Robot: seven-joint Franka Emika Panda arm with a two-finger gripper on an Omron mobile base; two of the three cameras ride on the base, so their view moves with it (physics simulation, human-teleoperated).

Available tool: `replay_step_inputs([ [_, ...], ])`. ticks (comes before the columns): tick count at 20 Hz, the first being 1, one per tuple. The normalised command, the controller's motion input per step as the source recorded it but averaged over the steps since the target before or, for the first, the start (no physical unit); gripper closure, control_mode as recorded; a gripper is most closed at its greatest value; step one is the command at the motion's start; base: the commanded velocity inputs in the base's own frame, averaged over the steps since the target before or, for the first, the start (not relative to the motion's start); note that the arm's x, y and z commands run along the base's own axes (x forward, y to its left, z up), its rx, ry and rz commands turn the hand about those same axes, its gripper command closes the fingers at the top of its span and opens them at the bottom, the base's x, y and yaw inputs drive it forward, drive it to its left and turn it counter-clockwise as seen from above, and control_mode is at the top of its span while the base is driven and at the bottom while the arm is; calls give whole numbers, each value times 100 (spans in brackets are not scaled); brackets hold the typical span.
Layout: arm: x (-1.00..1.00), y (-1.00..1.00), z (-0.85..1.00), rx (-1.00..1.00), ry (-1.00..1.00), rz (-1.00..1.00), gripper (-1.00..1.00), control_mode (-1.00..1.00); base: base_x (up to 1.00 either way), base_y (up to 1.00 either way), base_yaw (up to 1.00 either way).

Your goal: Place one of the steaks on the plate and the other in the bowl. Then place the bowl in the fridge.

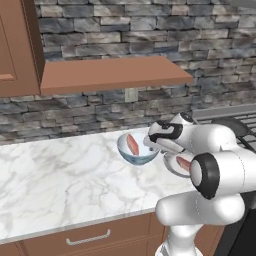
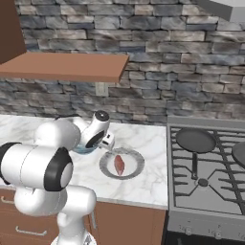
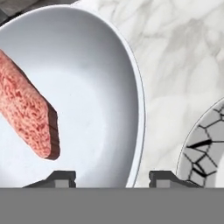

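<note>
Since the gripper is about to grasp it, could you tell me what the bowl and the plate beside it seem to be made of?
The bowl looks like glazed ceramic: smooth, whitish inside, softly shaded, pale blue outside. The plate seems ceramic too, its grey rim crackle-patterned. Being rendered, neither is certain.

Kitchen surroundings: stone wall, marble counter, wood fittings, gas hob.

The back wall (image 1: 100, 30) is grey irregular stonework. A brown wooden shelf (image 1: 112, 74) projects from it at mid-frame, with a wooden cabinet (image 1: 15, 45) at upper left. A pale wall plate (image 1: 130, 95), possibly a socket, sits under the shelf. The white marble counter (image 1: 55, 180) has wooden drawers (image 1: 90, 236) with a grey handle below. The right base view shows a grey hob (image 2: 210, 177) with dark pans (image 2: 195, 140) at right.
</note>
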Motion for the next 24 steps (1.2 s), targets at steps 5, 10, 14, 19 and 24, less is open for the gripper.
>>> replay_step_inputs([
  [5,-2,0,-12,0,0,0,100,-100,0,0,0],
  [10,-38,0,9,0,-14,-5,100,-100,0,0,0],
  [14,-38,0,56,0,-16,-13,100,-100,0,0,0],
  [19,-38,0,47,2,-1,-20,100,-100,0,0,0],
  [24,-45,-3,66,5,8,-36,100,-100,0,0,0],
])
